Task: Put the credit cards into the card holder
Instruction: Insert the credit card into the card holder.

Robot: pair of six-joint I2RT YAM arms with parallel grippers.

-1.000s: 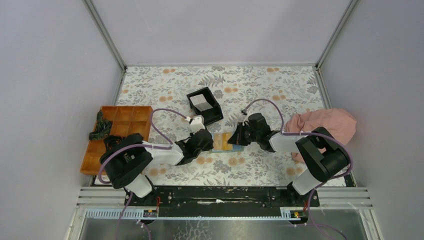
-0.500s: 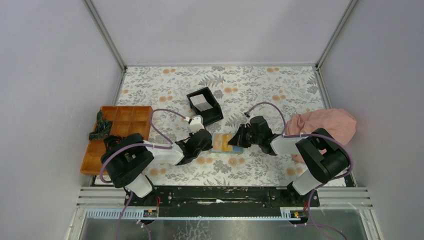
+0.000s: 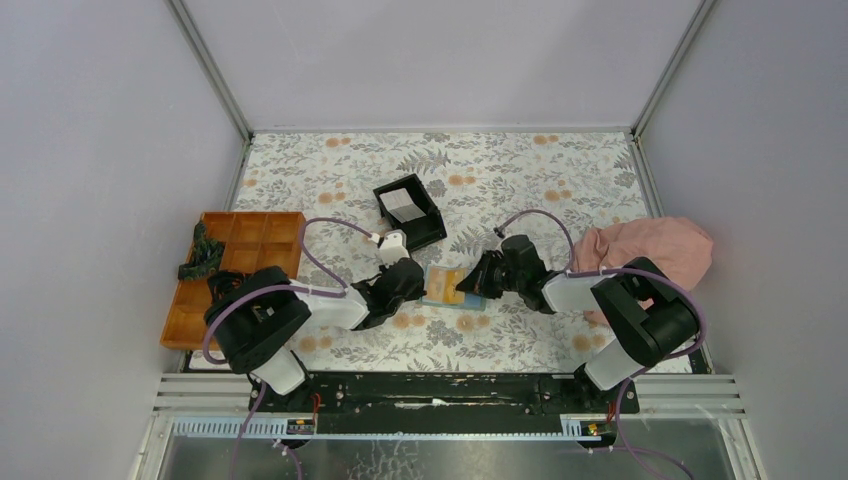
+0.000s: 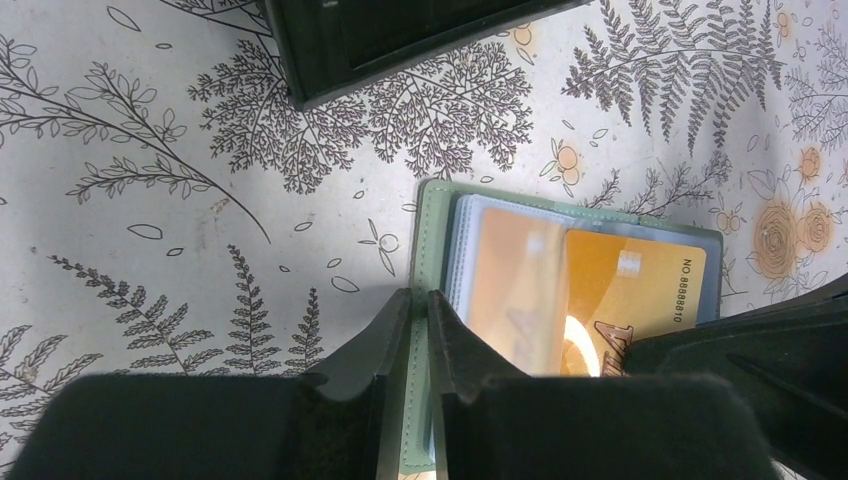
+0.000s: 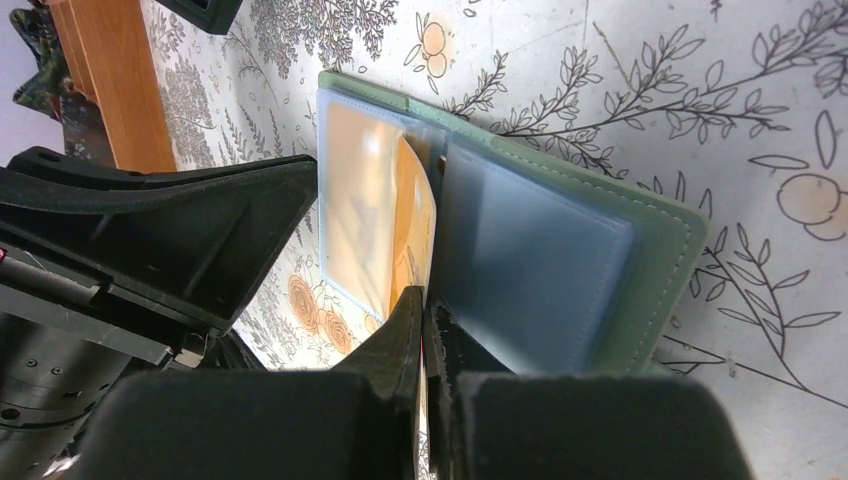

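The card holder (image 3: 443, 284) lies open on the floral table between the two arms, sage green outside (image 4: 434, 214) with a light blue inner face (image 5: 530, 265). My left gripper (image 4: 420, 296) is shut on its green left edge. A gold credit card (image 4: 632, 290) is pinched on edge in my right gripper (image 5: 427, 300). It bows as it reaches into a clear pocket (image 5: 355, 215) of the holder. In the top view my left gripper (image 3: 418, 283) and right gripper (image 3: 472, 285) flank the holder. A pale card (image 3: 404, 205) lies in the black box.
A black square open-top box (image 3: 412, 213) stands just behind the left gripper. An orange compartment tray (image 3: 240, 265) with a dark green item (image 3: 202, 254) sits at the left edge. A pink cloth (image 3: 650, 250) is bunched at the right edge.
My right gripper has turned a little with the gold card, still at the holder. The left jaws have narrowed onto the holder's green edge.
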